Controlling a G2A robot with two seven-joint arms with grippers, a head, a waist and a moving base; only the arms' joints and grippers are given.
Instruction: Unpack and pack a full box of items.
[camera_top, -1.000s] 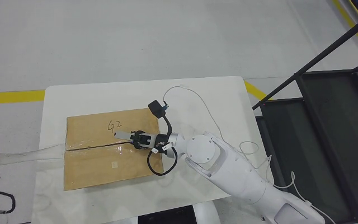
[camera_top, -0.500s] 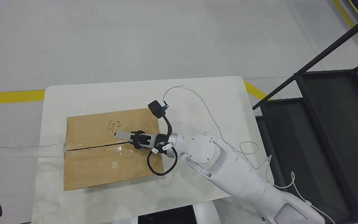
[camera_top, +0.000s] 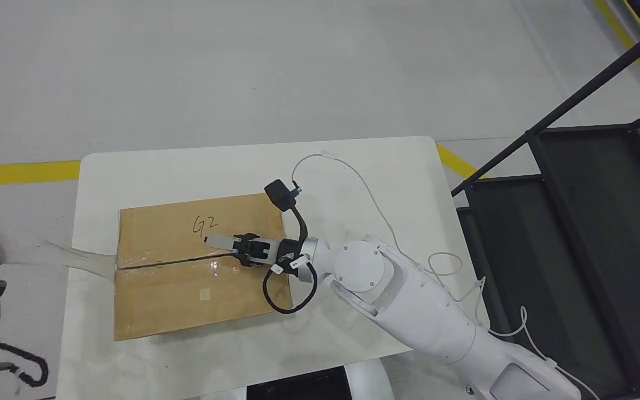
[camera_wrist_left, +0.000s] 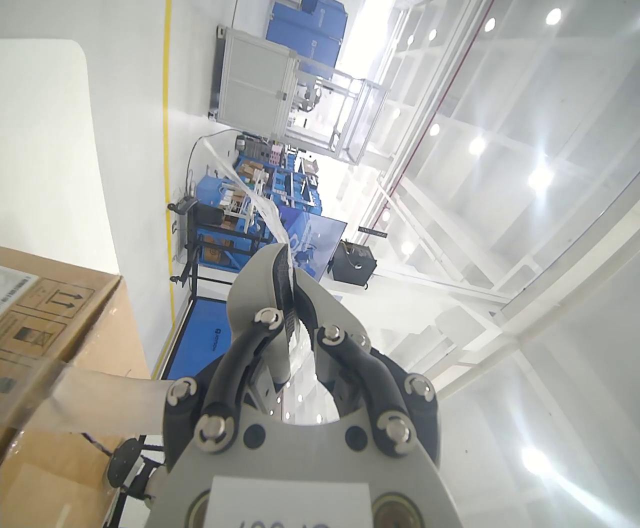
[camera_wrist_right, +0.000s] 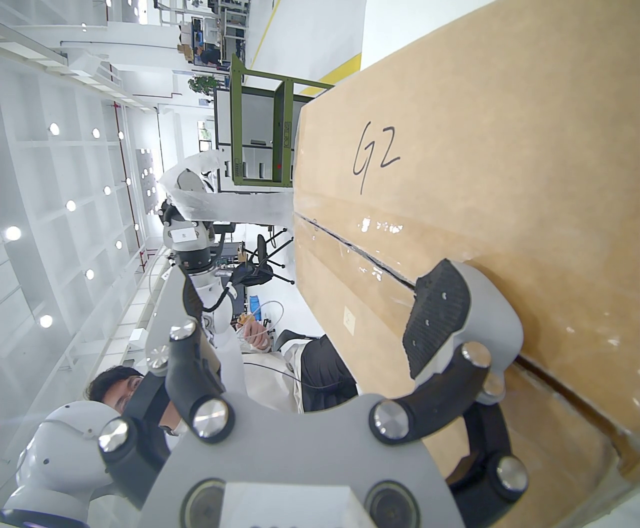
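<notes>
A closed cardboard box (camera_top: 170, 290) marked "G2" lies on the white table (camera_top: 380, 170). My right gripper (camera_top: 222, 242) rests on the box top at the centre seam (camera_wrist_right: 350, 247). It is open, with one black pad (camera_wrist_right: 440, 320) lying on the cardboard. A strip of clear tape (camera_top: 80, 258) stretches from the box's left end out past the table's edge. My left gripper (camera_wrist_left: 289, 272) is shut on that tape (camera_wrist_left: 100, 405), beside the box's corner (camera_wrist_left: 50, 310). The right wrist view has the left gripper (camera_wrist_right: 187, 182) farther off, with the tape (camera_wrist_right: 240, 207) running to it.
A thin white cable (camera_top: 350, 175) loops over the table behind the right arm. A black metal frame and steps (camera_top: 560, 250) stand off the table's right side. Bare table runs along the far edge and at the right of the box.
The free end of the tape strip has swung toward the table's far side, so it now slants away from the seam line. The right arm and box have not moved.
</notes>
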